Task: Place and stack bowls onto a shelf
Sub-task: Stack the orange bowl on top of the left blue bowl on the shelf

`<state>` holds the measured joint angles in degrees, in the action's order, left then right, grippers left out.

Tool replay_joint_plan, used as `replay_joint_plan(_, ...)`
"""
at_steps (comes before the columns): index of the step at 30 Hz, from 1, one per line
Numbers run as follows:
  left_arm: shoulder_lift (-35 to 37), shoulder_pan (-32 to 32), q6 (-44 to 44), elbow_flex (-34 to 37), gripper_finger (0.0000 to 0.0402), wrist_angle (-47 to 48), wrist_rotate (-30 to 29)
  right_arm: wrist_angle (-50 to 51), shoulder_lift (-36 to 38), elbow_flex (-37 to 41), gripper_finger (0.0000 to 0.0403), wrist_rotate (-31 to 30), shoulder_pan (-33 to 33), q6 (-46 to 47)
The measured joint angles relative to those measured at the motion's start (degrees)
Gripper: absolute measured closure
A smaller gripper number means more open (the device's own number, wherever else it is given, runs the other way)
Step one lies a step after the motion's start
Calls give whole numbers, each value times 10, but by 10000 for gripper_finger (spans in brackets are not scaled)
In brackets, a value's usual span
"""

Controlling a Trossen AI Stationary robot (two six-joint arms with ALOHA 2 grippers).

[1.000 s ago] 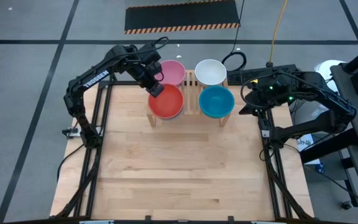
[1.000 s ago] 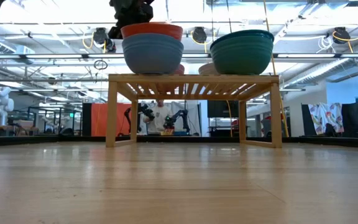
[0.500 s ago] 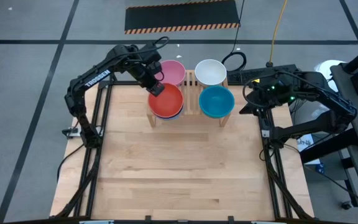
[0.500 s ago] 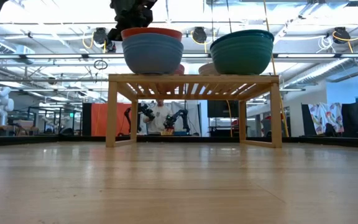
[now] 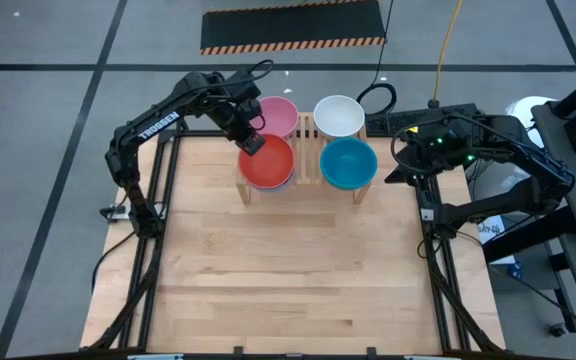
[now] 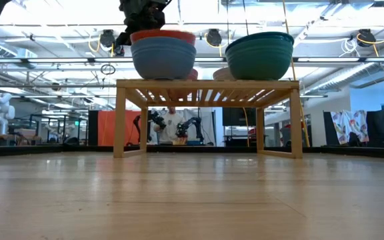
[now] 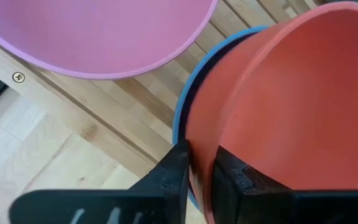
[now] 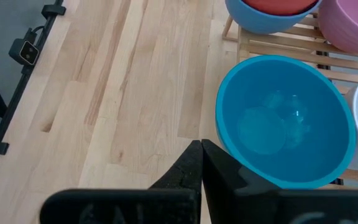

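Red bowl (image 5: 268, 162) sits nested in the blue bowl (image 6: 164, 57) at the shelf's (image 6: 207, 85) front-left corner, with only a thin red rim showing above the blue one in the low view. The left gripper (image 7: 198, 169) is clamped on that red rim, 1 finger inside the bowl and 1 outside against the wall, so the bowl is seated but not yet let go. Behind this stack on the slats stands the pink bowl (image 5: 277, 114); the white bowl (image 5: 339, 114) is at the back right, and the teal-blue bowl (image 5: 348, 163) at the front right rests in the green bowl (image 6: 259, 60). All 6 bowls are thus on the shelf, and in my judgement only the release remains.

The risk lies in that release. If the fingers open too little or the arm lifts at an angle, the inner finger could drag the red bowl up and tip it out of the blue one, or nudge the whole stack toward the shelf's front edge, which it sits close to. The pink bowl is just beside the gripper, so a sideways retreat could knock it.

The right gripper (image 8: 201, 163) waits above the table's right side near the teal-blue bowl, its fingers together and holding nothing.
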<state>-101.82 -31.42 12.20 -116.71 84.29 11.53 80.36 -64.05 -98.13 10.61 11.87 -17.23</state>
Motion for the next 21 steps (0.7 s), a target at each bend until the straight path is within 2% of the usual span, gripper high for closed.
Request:
replay_joint_plan(5,0,0,-8,0,386,0,2,0,0,0,403,0,0,0)
replay_joint_plan(9,0,1,-10,0,393,-1,2,0,0,0,403,0,0,0)
replay_joint_plan(17,0,8,-10,0,326,-8,-6,-1,0,0,403,0,0,0)
replay_joint_plan(21,0,8,-5,0,307,-8,-7,-12,0,0,403,0,0,0)
